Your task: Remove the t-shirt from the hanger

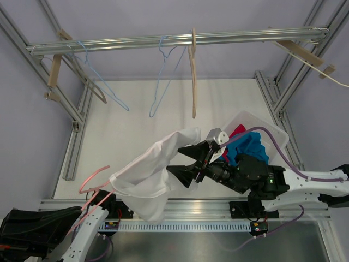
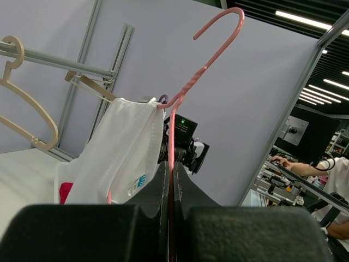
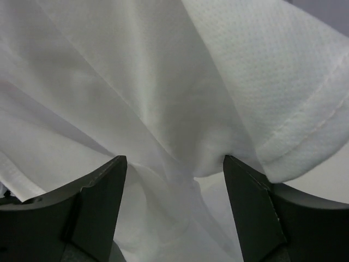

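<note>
White t-shirt (image 1: 144,177) is hanging mid-air off the pink wire hanger (image 2: 210,60), over the near edge of the table (image 1: 136,109). Left gripper (image 2: 170,172) is clamping fully closed on the hanger's wire below the twisted neck, with the hook pointing up. Right gripper (image 3: 174,164) is sitting at the shirt's far side with its fingers wide apart. I'm seeing fabric bunching between them, nothing pinched. Just beyond it, a white bin (image 1: 248,117) is holding red and blue garments. Blue wire hangers (image 1: 163,76) and a wooden hanger (image 1: 193,76) are hanging on the overhead rail (image 1: 218,37).
</note>
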